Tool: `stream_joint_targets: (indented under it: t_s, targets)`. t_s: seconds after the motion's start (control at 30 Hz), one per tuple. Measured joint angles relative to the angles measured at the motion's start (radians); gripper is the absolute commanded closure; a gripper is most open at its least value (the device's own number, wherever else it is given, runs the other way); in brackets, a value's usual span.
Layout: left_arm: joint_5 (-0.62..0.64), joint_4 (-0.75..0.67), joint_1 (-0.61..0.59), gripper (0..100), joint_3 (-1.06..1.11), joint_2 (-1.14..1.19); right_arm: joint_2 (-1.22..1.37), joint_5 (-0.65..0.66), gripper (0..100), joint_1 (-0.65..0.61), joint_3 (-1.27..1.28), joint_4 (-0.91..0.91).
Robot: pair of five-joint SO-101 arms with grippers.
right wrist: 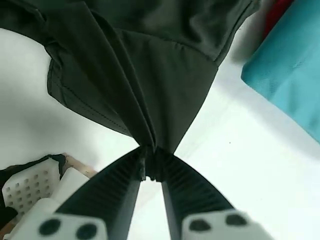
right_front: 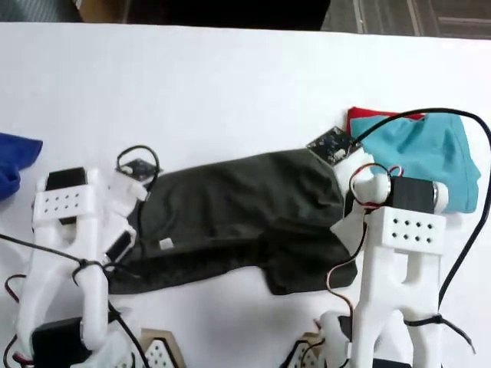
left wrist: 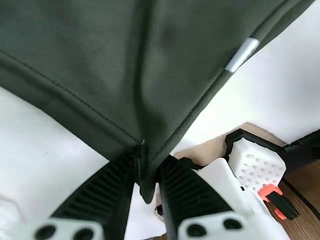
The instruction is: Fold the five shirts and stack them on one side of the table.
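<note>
At nine o'clock on the white worktop (right_front: 230, 69): a blue shirt (right_front: 15, 165), soft and bunched, cut off by the edge. Just inward of it, the left arm (right_front: 67, 205), white printed plastic with a perforated bracket, bent low over the cloth. Left pincer (left wrist: 147, 172), ribbed black fingers (left wrist: 107, 192) pressed together on a folded hem corner of the dark olive shirt (right_front: 238, 215). Spreads from eight o'clock to four o'clock across the near middle: matte fine-mesh knit, stitched hem, creased lengthwise, lying on the worktop. Small grey tag (left wrist: 241, 54) sewn at its edge near the left pincer; no writing legible on it. At four o'clock, the right arm (right_front: 405, 230), same white plastic, upright, with thin wires looped about the joint. Right pincer (right wrist: 150, 165) clamped on a gathered point at the shirt's opposite end. At two o'clock, a teal shirt (right_front: 426, 157), folded and smooth, lying over a red shirt (right_front: 376, 115) with a narrow strip showing.
</note>
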Motion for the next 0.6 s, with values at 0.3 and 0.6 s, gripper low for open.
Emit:
stream_joint_targets:
  t_s: [0.3, 0.6]
  targets:
    - [-0.094, 0.0, 0.0, 97, 0.018, 0.0, 0.0, 0.0, 97.6, 0.0, 0.068, 0.0]
    - [-0.101, -0.075, 0.0, 97, 0.1, 0.0, 0.0, 0.0, 97.6, 0.0, 0.107, -0.005]
